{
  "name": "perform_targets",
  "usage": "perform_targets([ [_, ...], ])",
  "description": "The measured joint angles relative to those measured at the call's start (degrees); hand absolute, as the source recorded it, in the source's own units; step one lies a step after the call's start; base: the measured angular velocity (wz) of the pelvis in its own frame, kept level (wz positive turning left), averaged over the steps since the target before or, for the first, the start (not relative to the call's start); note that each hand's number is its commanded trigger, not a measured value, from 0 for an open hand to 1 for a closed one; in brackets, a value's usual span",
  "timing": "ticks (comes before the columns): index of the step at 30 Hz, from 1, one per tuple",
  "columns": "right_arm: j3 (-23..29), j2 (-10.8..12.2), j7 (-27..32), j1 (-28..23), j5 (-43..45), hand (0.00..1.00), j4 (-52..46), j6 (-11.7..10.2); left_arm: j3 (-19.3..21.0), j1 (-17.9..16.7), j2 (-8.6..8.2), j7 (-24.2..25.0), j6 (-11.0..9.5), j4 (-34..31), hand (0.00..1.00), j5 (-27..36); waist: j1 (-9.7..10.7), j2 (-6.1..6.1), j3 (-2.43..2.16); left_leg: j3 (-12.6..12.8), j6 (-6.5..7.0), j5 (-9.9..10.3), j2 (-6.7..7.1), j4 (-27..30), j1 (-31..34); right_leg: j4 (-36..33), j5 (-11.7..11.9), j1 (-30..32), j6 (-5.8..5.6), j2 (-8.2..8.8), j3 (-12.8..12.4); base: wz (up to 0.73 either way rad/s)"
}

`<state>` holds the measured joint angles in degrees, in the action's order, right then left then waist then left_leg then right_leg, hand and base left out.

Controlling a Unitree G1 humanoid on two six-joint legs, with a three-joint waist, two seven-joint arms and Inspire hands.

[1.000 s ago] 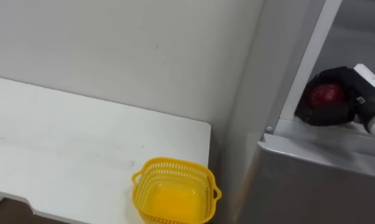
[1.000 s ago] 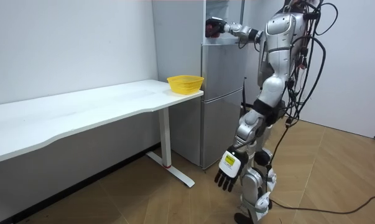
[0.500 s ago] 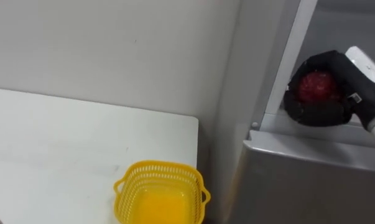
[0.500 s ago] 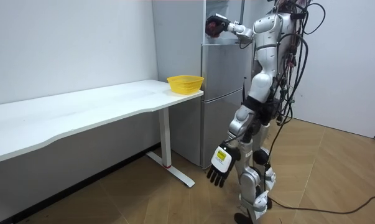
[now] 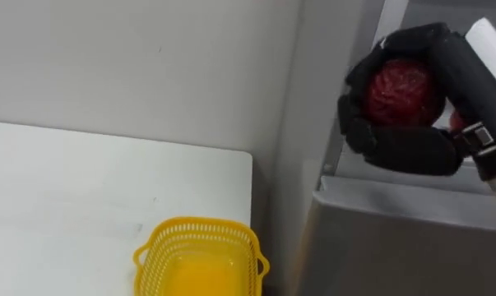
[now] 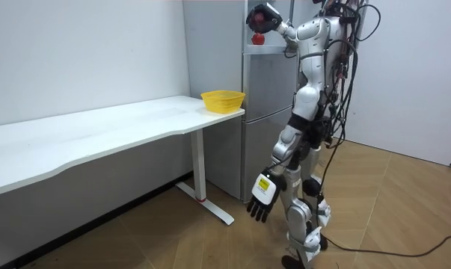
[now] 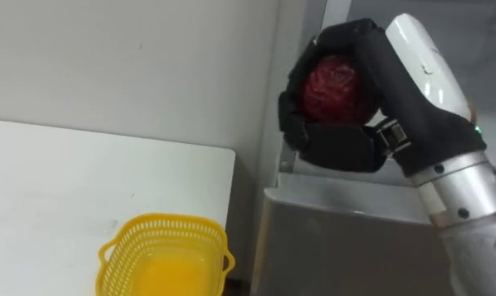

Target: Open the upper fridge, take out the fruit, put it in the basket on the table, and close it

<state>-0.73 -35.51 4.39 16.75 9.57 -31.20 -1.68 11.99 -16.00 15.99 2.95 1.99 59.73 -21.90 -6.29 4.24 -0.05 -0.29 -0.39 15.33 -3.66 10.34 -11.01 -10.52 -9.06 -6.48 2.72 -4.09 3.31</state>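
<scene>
Right hand [image 5: 405, 152] clasps red fruit [image 5: 402, 90] at fridge [image 5: 379, 242] top (left hand [image 6: 259, 205] hangs loose-fingered, low); yellow basket [image 5: 200, 251] on tabletop [image 5: 67, 189] corner.

Right hand [image 5: 408, 150]: drawn back from the fridge [image 5: 379, 238] opening, raised, now nearer the head.
Red fruit [image 5: 402, 90]: carried out with it.
Robot: leaning closer to the fridge.

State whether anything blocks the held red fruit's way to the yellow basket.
Nothing visible: the right hand grips the round red fruit at the grey fridge; the open yellow plastic basket sits lower left, uncovered.
</scene>
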Motion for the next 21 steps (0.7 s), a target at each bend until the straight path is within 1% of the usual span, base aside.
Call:
perform_targets([
  [2,-0.01,1.39,0.00,-0.07,-0.68,1.00,-1.06,-0.91,0.03,-0.25,-0.25,-0.26,-0.29,0.04,0.00,-0.13,-0.26,-0.07,0.04,0.08,0.00,0.00,0.02,-0.13,-0.55,-0.03,0.00,-0.42,0.00,0.03,-0.18,0.10],
  [3,-0.02,2.49,-0.02,-0.31,-1.17,1.00,-1.86,-1.64,0.07,-0.35,-0.45,-0.30,-0.45,0.04,0.00,-0.16,-0.28,-0.16,0.01,0.10,0.00,0.00,0.10,-0.15,-0.67,-0.02,0.00,-0.63,0.00,0.09,-0.17,0.09],
  [4,-0.02,3.14,-0.22,-0.80,-2.49,1.00,-2.68,-2.51,0.08,-0.30,-0.70,-0.30,-0.58,0.04,0.00,-0.16,-0.22,-0.36,-0.04,0.09,0.00,0.00,0.22,-0.15,-0.69,-0.02,0.00,-0.77,0.00,0.15,-0.16,0.09],
  [5,-0.02,3.58,-0.32,-1.12,-3.14,1.00,-3.07,-2.83,0.08,-0.35,-0.81,-0.30,-0.62,0.04,0.00,-0.16,-0.22,-0.49,-0.09,0.09,0.00,0.00,0.26,-0.15,-0.71,-0.04,0.00,-0.82,0.00,0.23,-0.16,0.08],
  [7,-0.02,4.80,-0.96,-1.78,-4.95,1.00,-3.40,-4.09,0.08,-0.42,-1.10,-0.30,-0.69,0.03,0.00,-0.21,-0.22,-1.10,-0.16,0.02,0.00,0.00,0.39,-0.17,-1.09,-0.36,0.00,-1.03,-0.01,0.59,-0.14,0.02],
  [8,-0.02,4.87,-1.00,-1.85,-5.32,1.00,-3.40,-4.19,0.08,-0.35,-1.12,-0.30,-0.73,0.02,0.00,-0.22,-0.23,-1.27,-0.11,0.01,0.00,0.00,0.40,-0.24,-1.24,-0.46,-0.01,-1.08,-0.02,0.60,-0.19,0.00],
  [9,-0.02,5.12,-1.30,-1.95,-5.88,1.00,-3.42,-4.36,0.16,-0.24,-1.12,-0.30,-0.78,0.02,0.00,-0.34,-0.23,-1.55,-0.18,-0.34,0.00,-0.01,0.44,-0.34,-1.30,-0.43,-0.02,-1.17,-0.04,0.62,-0.10,0.00],
  [12,-0.28,6.58,-1.96,-2.23,-5.76,1.00,-3.71,-4.76,0.08,-0.03,-1.27,-0.03,-0.80,0.05,0.00,-0.50,0.04,-1.97,-0.36,-0.22,0.00,0.00,0.58,-0.39,-1.38,-0.18,-0.02,-1.55,-0.04,0.82,0.02,0.04],
  [14,-1.24,6.65,-2.61,-2.22,-5.60,1.00,-3.71,-4.74,0.06,-0.01,-1.39,0.30,-0.77,0.12,0.00,-1.31,-0.41,-2.38,-0.38,-0.52,0.08,-0.08,0.38,-0.72,-2.07,-1.37,-0.17,-1.31,-0.27,0.62,0.17,-0.07],
  [15,-2.21,6.70,-3.58,-2.21,-5.55,1.00,-3.71,-4.71,0.05,0.17,-1.41,0.44,-0.76,0.12,0.00,-1.42,-0.63,-2.68,-0.20,-2.00,0.35,-0.26,-0.03,-0.95,-2.84,-4.63,-0.89,0.04,-0.96,0.19,0.73,-0.20],
  [16,-3.04,7.00,-5.10,-2.33,-5.50,1.00,-3.72,-4.80,0.14,0.33,-1.54,0.41,-0.80,0.17,0.00,-1.54,-0.74,-3.00,-0.20,-5.30,0.42,-0.33,-0.79,-1.08,-3.64,-8.68,-3.08,3.30,-0.94,-0.76,0.37,-0.27],
  [17,-3.44,7.60,-5.89,-2.31,-5.41,1.00,-3.83,-4.89,0.33,0.25,-1.44,0.30,-0.86,0.18,0.00,-1.62,-1.08,-2.87,-0.30,-6.67,0.42,-0.33,-0.97,-1.04,-3.57,-6.83,-3.56,4.55,-0.50,-1.91,-1.42,-0.65],
  [18,-5.11,9.10,-6.54,-1.48,-4.83,1.00,-4.06,-4.89,1.08,0.28,-1.29,0.21,-0.91,0.54,0.00,-2.08,-2.28,-2.07,-0.44,-6.89,0.13,-0.13,-1.00,-0.71,-2.57,0.24,0.96,6.77,0.95,-2.84,-3.08,-0.48],
  [19,-7.26,9.70,-7.44,-1.04,-4.33,1.00,-3.72,-4.74,1.32,0.62,-1.75,0.16,-0.67,2.56,0.00,-2.77,-1.21,-1.93,-0.29,-6.73,-2.53,0.92,-1.59,0.29,-2.27,0.57,5.90,7.12,2.42,-2.56,-0.42,-0.21],
  [20,-7.88,9.87,-7.89,-1.10,-4.29,1.00,-3.45,-4.57,0.96,1.05,-1.84,0.28,-0.64,3.01,0.00,-2.83,-0.51,-1.78,-0.30,-6.02,-3.49,1.05,-1.70,0.34,-2.13,0.46,5.88,6.87,2.44,-2.27,0.02,0.51],
  [21,-8.49,10.12,-8.37,-1.07,-4.35,1.00,-2.49,-4.54,-0.56,2.21,-1.98,0.60,-0.66,2.60,0.00,-2.82,-0.35,-1.39,-0.03,-3.70,-4.03,0.68,-2.35,-1.39,-1.72,0.71,5.87,6.03,2.42,-1.94,-0.36,0.66],
])
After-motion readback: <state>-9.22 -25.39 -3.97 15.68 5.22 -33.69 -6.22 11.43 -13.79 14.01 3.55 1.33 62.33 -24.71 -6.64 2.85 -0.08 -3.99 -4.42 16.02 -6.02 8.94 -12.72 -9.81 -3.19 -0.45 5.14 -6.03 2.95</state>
